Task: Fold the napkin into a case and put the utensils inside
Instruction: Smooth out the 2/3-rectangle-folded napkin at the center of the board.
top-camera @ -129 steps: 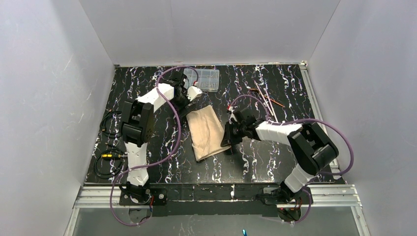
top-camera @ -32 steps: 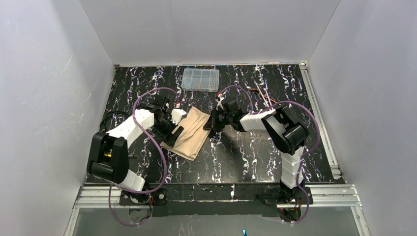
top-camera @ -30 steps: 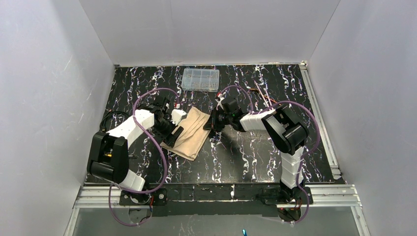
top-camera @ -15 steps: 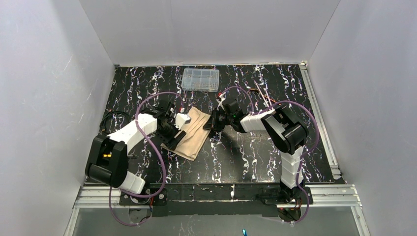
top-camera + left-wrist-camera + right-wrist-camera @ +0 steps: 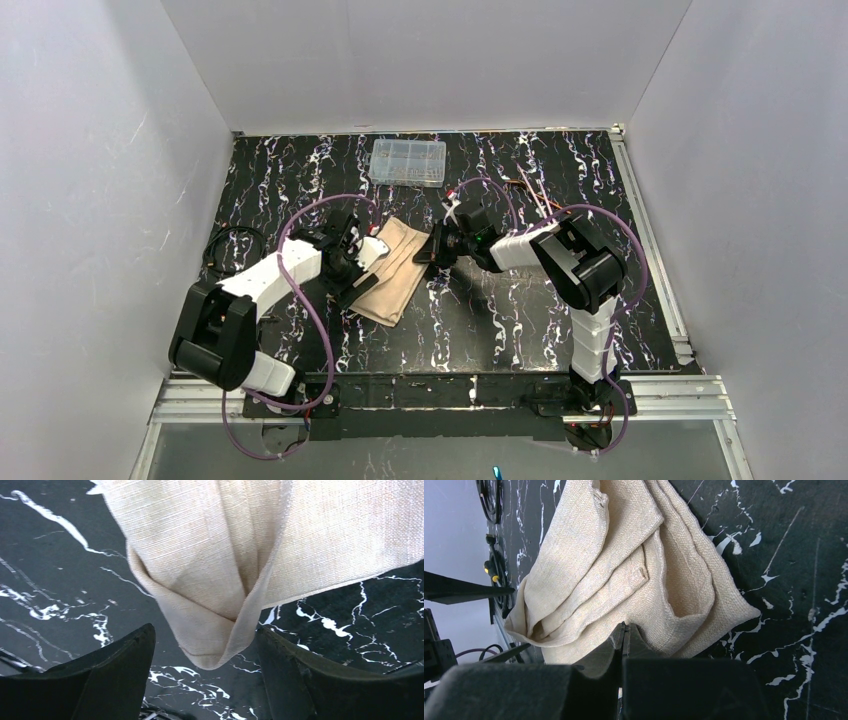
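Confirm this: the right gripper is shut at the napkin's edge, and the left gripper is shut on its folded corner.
Wrong about the left gripper: it is open. The left wrist view shows its fingers apart on either side of the napkin's folded corner. The right gripper is shut at the napkin's edge.

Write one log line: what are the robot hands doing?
napkin: partly folded | left gripper: open, straddling folded corner | right gripper: shut at napkin edge | utensils: outside napkin
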